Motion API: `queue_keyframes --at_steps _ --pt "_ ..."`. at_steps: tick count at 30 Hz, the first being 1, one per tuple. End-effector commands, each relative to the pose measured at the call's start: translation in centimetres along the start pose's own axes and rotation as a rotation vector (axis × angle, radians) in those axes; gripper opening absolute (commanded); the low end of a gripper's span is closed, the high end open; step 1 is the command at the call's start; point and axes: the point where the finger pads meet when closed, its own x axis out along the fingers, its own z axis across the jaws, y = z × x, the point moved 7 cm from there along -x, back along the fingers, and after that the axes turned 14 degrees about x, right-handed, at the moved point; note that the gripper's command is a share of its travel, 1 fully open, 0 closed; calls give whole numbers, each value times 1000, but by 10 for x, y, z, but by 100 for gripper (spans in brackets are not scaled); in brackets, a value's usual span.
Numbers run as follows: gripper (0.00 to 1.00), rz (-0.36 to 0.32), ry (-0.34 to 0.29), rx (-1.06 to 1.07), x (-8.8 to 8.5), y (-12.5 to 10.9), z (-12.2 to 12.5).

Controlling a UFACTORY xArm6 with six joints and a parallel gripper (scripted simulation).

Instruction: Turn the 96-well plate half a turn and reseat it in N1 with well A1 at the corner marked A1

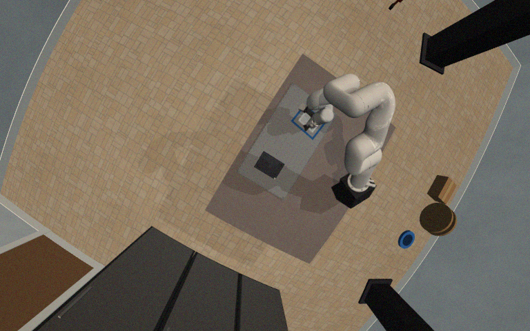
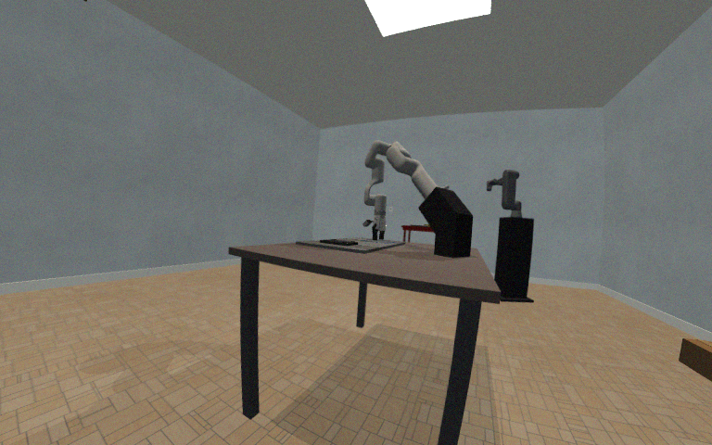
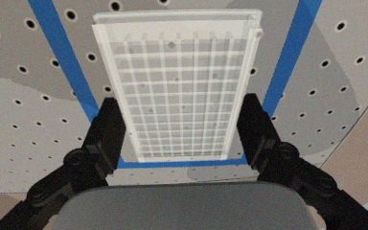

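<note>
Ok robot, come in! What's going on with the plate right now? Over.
End effector open, fingers either side of plate. 96-well plate lying flat inside blue tape outline B1. Nest N1 vacant. Nothing in the way.

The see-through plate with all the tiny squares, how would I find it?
Find the grey perforated deck on the brown table. At its far end a blue tape outline frames the clear gridded plate, between the open black gripper fingers. The nearby nest is solid black.
</note>
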Motion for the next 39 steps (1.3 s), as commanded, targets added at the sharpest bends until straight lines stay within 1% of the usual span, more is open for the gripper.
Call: queue_keyframes --at_steps 1,3,5,20,22,35,39 --pt "100 2 0 0 -8 1 0" --pt "100 2 0 0 -13 1 0" --pt "100 2 0 0 -13 1 0" --pt "100 2 0 0 -53 1 0" --pt "100 2 0 0 -53 1 0" --pt "100 2 0 0 -88 1 0" --pt "100 2 0 0 -90 1 0"
